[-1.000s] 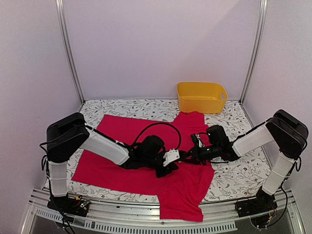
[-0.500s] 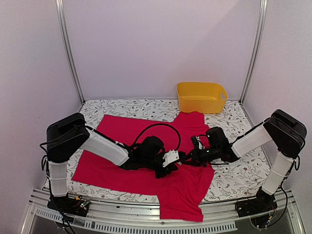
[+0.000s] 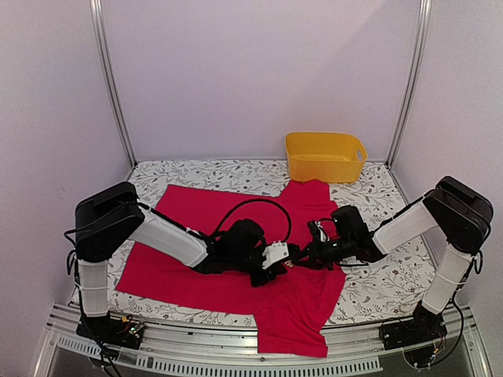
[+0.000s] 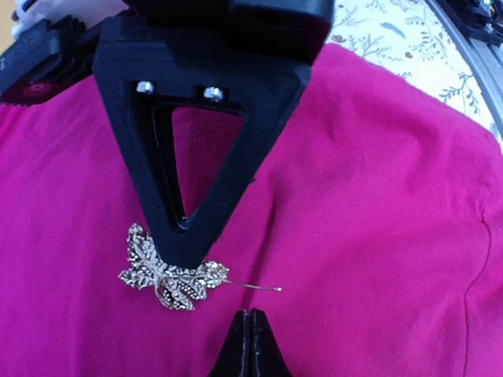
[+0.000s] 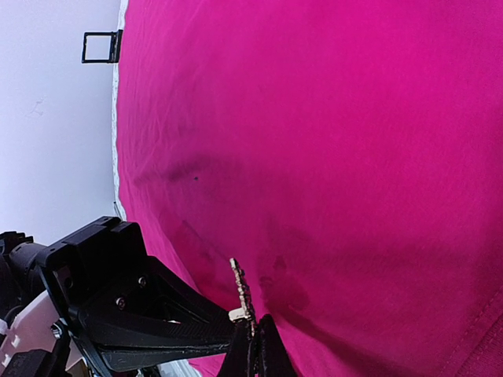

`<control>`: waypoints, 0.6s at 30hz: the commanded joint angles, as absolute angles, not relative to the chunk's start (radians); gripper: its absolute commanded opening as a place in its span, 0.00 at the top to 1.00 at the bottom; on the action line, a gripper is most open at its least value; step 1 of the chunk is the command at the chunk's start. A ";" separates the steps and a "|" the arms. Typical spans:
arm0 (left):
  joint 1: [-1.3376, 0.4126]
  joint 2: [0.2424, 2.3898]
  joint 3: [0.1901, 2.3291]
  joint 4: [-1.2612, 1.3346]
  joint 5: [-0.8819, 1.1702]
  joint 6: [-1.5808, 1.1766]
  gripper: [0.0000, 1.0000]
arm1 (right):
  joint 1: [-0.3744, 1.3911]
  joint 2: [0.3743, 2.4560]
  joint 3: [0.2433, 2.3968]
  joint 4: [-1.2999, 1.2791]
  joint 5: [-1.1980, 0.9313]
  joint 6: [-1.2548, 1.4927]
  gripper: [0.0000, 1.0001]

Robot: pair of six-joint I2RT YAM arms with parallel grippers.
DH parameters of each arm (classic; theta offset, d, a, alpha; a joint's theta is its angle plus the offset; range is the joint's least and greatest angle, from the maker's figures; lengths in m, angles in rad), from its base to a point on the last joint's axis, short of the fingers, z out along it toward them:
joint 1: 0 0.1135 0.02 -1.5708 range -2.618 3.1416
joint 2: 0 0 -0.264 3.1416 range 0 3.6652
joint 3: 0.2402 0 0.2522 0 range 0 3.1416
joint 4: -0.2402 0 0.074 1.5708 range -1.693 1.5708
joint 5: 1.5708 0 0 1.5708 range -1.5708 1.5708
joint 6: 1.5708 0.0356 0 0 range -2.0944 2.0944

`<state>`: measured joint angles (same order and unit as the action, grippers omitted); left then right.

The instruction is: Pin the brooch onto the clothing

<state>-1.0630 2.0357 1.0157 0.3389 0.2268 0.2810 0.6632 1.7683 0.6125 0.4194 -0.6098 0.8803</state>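
Observation:
The clothing is a red-pink T-shirt spread over the floral tablecloth. Both grippers meet low over its middle. In the left wrist view the silvery leaf-like brooch lies just above the clothing, its thin pin pointing right. My right gripper is shut on the brooch's top edge. From the right wrist the brooch shows edge-on, right gripper shut on it. My left gripper is shut, tips at the fabric where a dark crease ends; whether cloth is pinched is unclear.
A yellow basket stands at the back right of the table. The shirt's lower part hangs over the table's near edge. Frame posts rise at both back corners. The left arm's black cable loops above the shirt.
The right arm has edged slightly left and lower, toward the left gripper. The left arm has stayed put and both grippers have stayed shut.

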 commanded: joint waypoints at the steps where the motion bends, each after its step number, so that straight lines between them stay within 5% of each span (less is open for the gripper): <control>1: -1.066 2.028 1.005 0.360 0.222 0.290 1.00 | 0.676 1.773 0.597 0.424 -0.627 0.892 1.00; 8: -1.064 2.026 1.007 0.344 0.242 0.299 1.00 | 0.676 1.766 0.596 0.412 -0.613 0.886 1.00; 13: -1.054 2.021 1.025 0.235 0.273 0.322 0.64 | 0.676 1.758 0.635 0.353 -0.595 0.849 1.00; 18: -1.042 2.049 1.053 0.207 0.263 0.326 0.63 | 0.676 1.756 0.648 0.347 -0.596 0.841 1.00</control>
<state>-1.0534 2.0350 1.0218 0.2802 0.2623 0.3119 0.6697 1.7683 0.6224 0.3653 -0.6064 0.8635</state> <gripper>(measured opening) 0.382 0.008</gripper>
